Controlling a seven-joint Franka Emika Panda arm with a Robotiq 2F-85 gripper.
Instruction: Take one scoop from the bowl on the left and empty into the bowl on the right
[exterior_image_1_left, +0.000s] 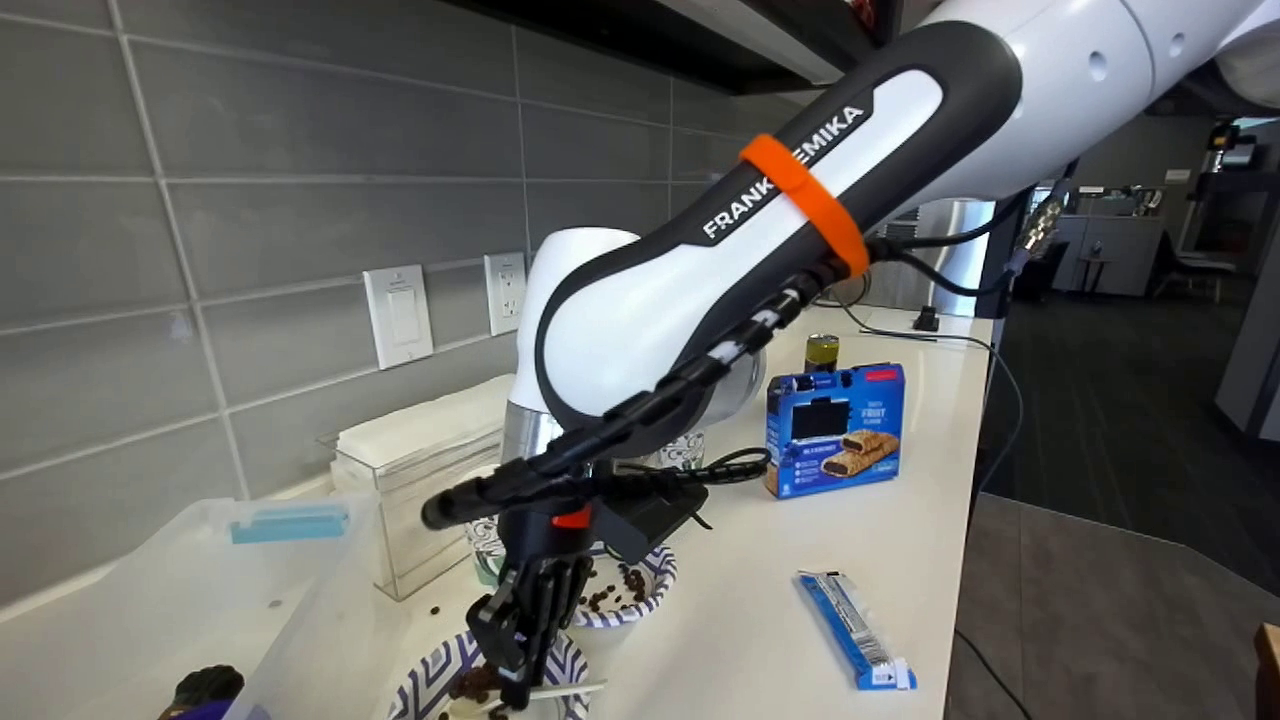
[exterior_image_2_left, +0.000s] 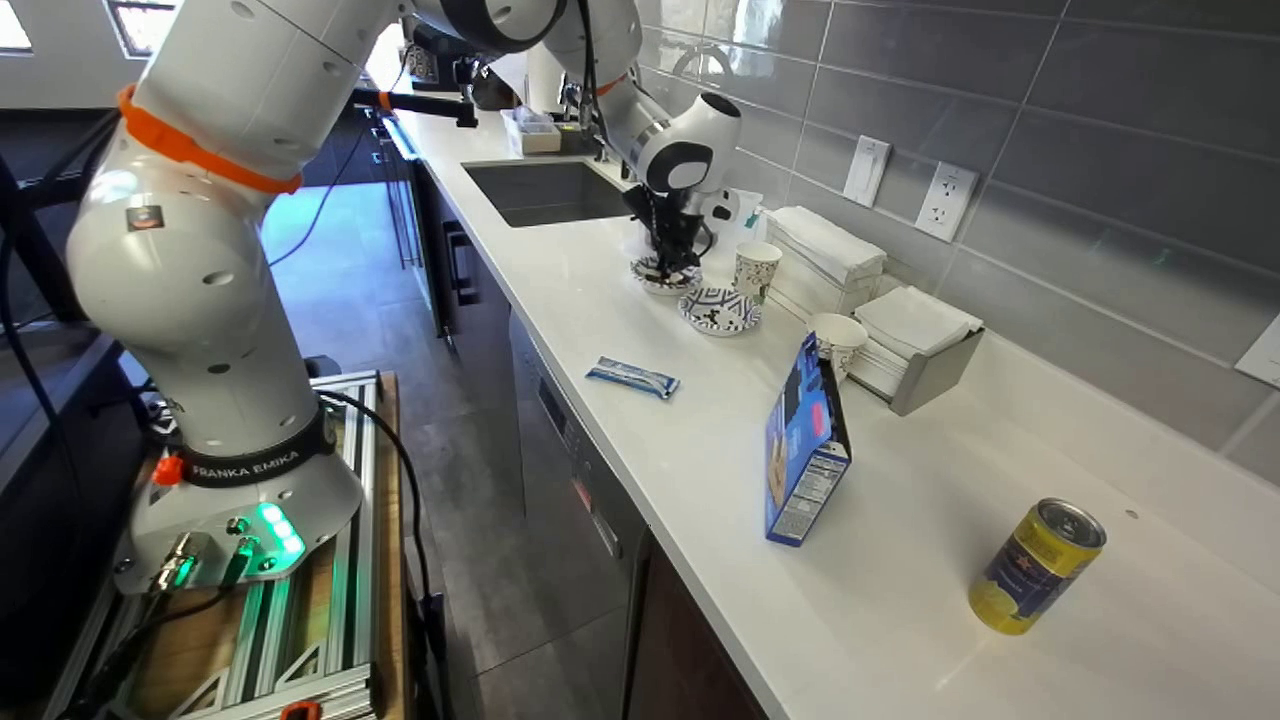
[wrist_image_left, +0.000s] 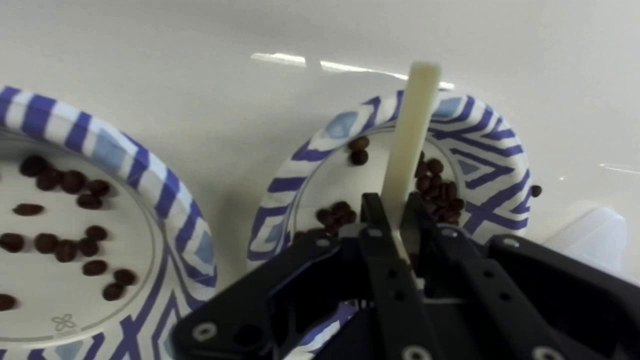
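Note:
Two paper bowls with blue-and-white patterned rims hold dark brown beans. My gripper (wrist_image_left: 392, 207) is over one bowl (wrist_image_left: 492, 150), its fingers shut on the pale handle of a scoop (wrist_image_left: 412, 130). In an exterior view the gripper (exterior_image_1_left: 520, 685) is low in this bowl (exterior_image_1_left: 570, 660), and the scoop handle (exterior_image_1_left: 575, 689) sticks out sideways. A bean pile (wrist_image_left: 440, 195) lies beside the handle. The fingers hide the scoop's head in the wrist view. The second bowl (wrist_image_left: 145, 175) has scattered beans (wrist_image_left: 65, 245); it shows in both exterior views (exterior_image_1_left: 655, 590) (exterior_image_2_left: 720, 312).
A clear plastic bin (exterior_image_1_left: 300, 600) and napkin holder (exterior_image_1_left: 400, 540) stand by the wall. Paper cups (exterior_image_2_left: 757, 265) stand near the bowls. A wrapped bar (exterior_image_1_left: 855, 630), a blue box (exterior_image_1_left: 835, 430) and a yellow can (exterior_image_2_left: 1035, 565) are on the counter. A loose bean (wrist_image_left: 536, 191) lies outside the bowl.

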